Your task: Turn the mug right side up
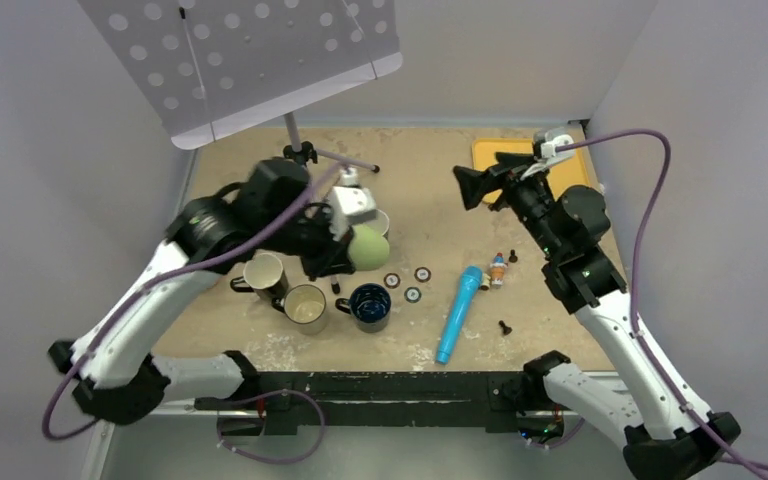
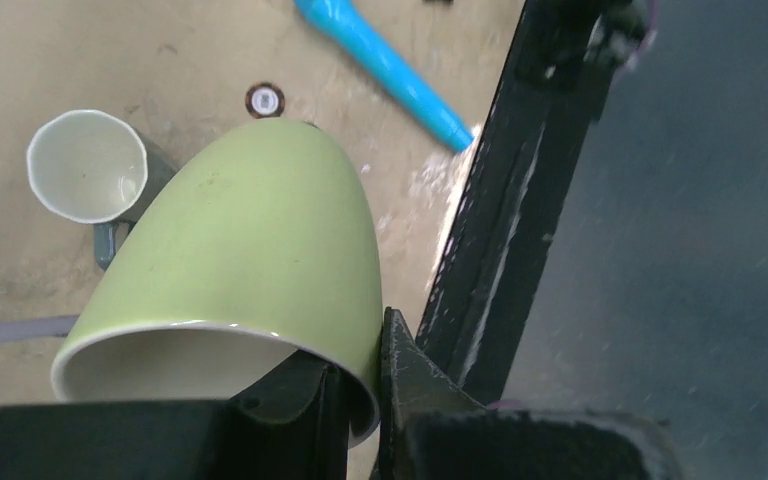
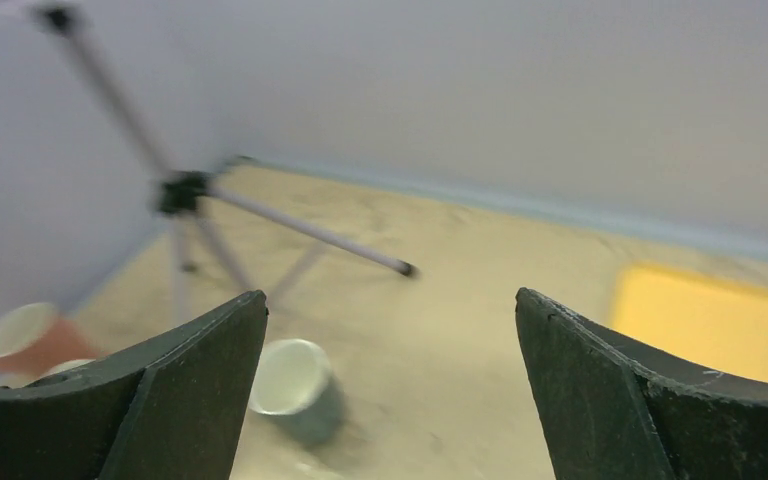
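**Top external view.** The left pincer [image 1: 338,250] holds the green mug [image 1: 368,247] above the middle-left of the tabletop [image 1: 430,212], just beyond a dark blue mug [image 1: 370,306]. The mug's rounded base end points right, away from the pincer. Its long axis appears nearer level than upright, though the arm hides the mouth here. The step in hand is judged to be the turn itself, with the grasp made and the mug not yet set down. The right pincer [image 1: 470,186] hangs well apart, near the far right corner.

**Left wrist view.** The pincer [image 2: 357,395] is closed on the mug [image 2: 250,240] at its rim, with one finger [image 2: 295,395] inside the mouth and the other outside the wall. The mouth faces the camera and the base points away along the fingers, toward the tabletop [image 2: 190,50]. The next move calls for a wrist rotation that brings the mouth uppermost. The mug then has to be lowered base-first onto a bare patch, clear of the cream mug [image 2: 88,165], before release.

**Right wrist view.** The pincer [image 3: 390,300] is spread wide and holds nothing.
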